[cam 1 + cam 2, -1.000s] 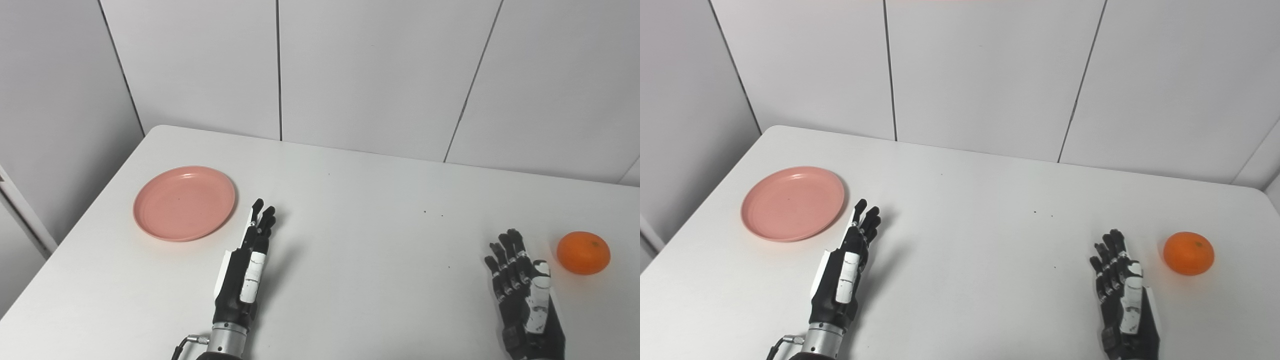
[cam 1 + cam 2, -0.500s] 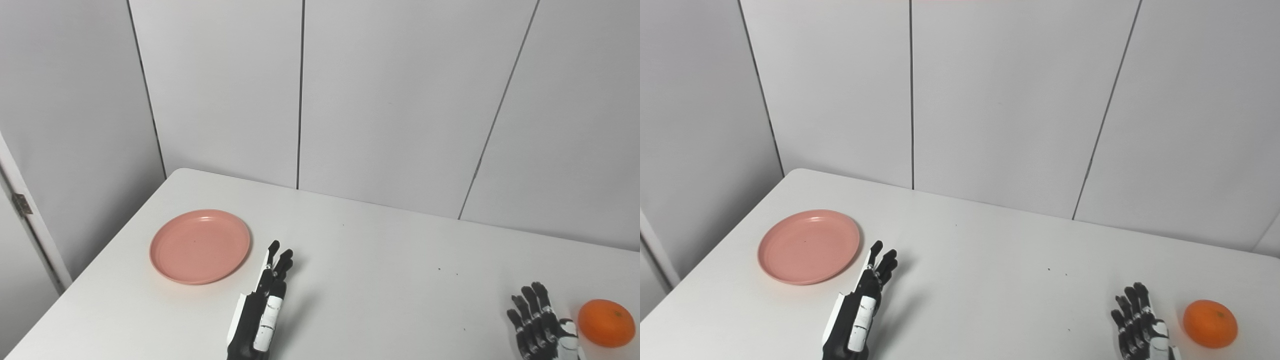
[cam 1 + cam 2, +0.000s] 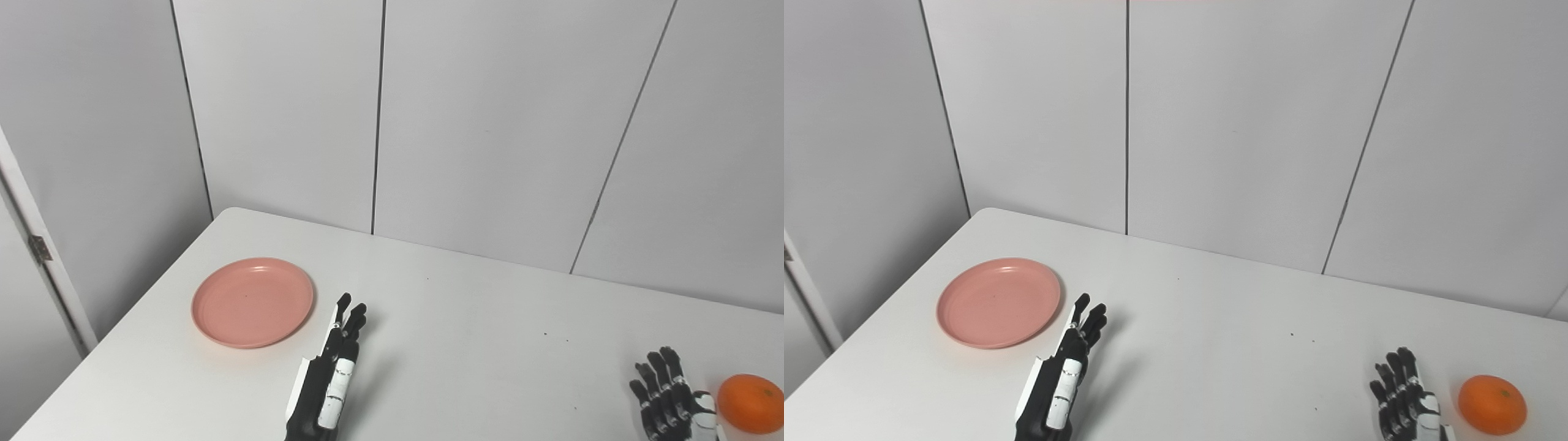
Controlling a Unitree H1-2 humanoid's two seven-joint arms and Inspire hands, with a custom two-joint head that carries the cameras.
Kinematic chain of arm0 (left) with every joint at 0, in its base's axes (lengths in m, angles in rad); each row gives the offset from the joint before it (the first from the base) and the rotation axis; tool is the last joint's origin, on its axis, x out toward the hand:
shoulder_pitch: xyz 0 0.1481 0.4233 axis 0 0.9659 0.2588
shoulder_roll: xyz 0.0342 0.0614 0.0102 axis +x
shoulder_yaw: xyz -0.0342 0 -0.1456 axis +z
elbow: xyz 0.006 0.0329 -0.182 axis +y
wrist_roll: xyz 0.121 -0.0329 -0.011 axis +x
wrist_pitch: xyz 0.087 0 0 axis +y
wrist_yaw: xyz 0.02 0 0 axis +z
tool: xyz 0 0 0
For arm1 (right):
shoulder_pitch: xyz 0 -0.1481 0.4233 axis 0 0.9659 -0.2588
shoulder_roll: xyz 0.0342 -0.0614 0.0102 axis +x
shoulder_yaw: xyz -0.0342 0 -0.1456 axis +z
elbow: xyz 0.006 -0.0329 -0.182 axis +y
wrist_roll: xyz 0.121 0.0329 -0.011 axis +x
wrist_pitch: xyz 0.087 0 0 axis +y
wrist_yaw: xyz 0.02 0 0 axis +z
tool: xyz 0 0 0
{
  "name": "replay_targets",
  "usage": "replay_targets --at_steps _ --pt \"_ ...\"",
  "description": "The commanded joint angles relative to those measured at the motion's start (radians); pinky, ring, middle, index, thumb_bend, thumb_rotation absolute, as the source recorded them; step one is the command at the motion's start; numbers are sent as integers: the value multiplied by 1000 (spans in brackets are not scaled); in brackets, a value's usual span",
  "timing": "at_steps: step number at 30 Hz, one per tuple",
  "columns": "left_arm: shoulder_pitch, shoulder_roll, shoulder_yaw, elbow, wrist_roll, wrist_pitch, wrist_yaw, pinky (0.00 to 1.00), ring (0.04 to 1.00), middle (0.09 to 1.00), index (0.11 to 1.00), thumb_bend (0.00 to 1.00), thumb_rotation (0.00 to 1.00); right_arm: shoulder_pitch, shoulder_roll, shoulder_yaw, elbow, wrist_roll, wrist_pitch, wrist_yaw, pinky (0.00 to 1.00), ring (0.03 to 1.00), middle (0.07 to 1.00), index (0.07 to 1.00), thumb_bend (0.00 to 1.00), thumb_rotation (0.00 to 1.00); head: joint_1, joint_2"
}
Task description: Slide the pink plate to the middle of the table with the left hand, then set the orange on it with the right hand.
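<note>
The pink plate [image 3: 252,301] sits at the left of the frame, near the table [image 3: 465,318] edge, not yet slid. The left hand [image 3: 331,373] rests just right of it, fingers extended and empty, placed to push. The orange [image 3: 1492,404] lies at lower right beside the right hand [image 3: 1404,401], also spread and empty. The centre offers open surface.

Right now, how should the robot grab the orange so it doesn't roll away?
Probably by wrapping round the orange at its widest middle, coming from its left, where the open right hand waits. It is round and sits free on the table, so fingers on one side and thumb on the other should stop it rolling.
</note>
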Motion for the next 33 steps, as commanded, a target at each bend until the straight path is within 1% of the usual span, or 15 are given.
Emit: replay_targets --at_steps 1,2,5,7,9,11,14,16,19,21,23,26,28,33 --pt "88 -9 2 164 -7 -20 8 970 948 948 994 687 965 100 22 3 134 0 -54 20 1000 1000 1000 1000 851 1000 -2 5" --pt "88 -9 5 158 -14 -14 7 967 946 946 993 695 962 101 22 3 129 1 -49 20 1000 1000 1000 1000 851 1000 -2 10" --pt "88 -11 12 145 -39 -3 0 969 944 947 984 763 936 104 22 2 119 7 -37 21 1000 1000 1000 1000 857 1000 1 12" --pt "85 -16 21 127 -99 18 -19 985 947 948 975 765 893 106 20 2 116 8 -38 23 1000 1000 1000 1000 858 1000 5 12" --pt "78 -17 28 98 -147 51 -33 991 945 943 957 764 876 108 18 3 113 5 -42 23 1000 1000 1000 1000 852 1000 7 12" --pt "67 -12 31 58 -163 90 -33 976 936 936 942 770 878 111 16 4 107 0 -45 21 1000 1000 1000 1000 852 1000 8 15" --pt "49 1 32 -2 -179 149 -39 913 906 915 896 826 904 115 14 7 100 -4 -47 21 1000 1000 1000 1000 866 1000 4 19" --pt "36 12 35 -44 -205 198 -49 916 910 917 874 852 943 119 13 11 94 -5 -47 22 1000 1000 1000 1000 861 1000 1 22" --pt "18 23 46 -93 -251 258 -60 933 917 920 868 868 962 123 17 12 83 -4 -38 15 1000 1000 1000 997 854 1000 -2 25" --pt "5 31 56 -116 -271 281 -70 949 927 926 878 873 968 124 19 13 82 -4 -39 13 1000 1000 1000 996 858 1000 -3 27" --pt "-10 37 68 -140 -280 303 -74 942 932 929 880 886 978 123 21 12 81 -3 -40 12 1000 1000 1000 989 861 1000 -6 29" --pt "-37 40 88 -189 -290 349 -71 903 902 904 847 921 966 122 22 13 80 -6 -37 10 1000 1000 1000 984 859 1000 -7 29" --pt "-54 46 95 -213 -286 370 -73 893 897 901 846 931 983 120 23 11 84 -3 -36 8 1000 1000 999 982 862 1000 -6 29" --pt "-109 76 115 -276 -322 407 -82 891 911 910 851 951 960 116 23 11 90 -5 -39 8 1000 1000 1000 980 862 1000 -4 30"
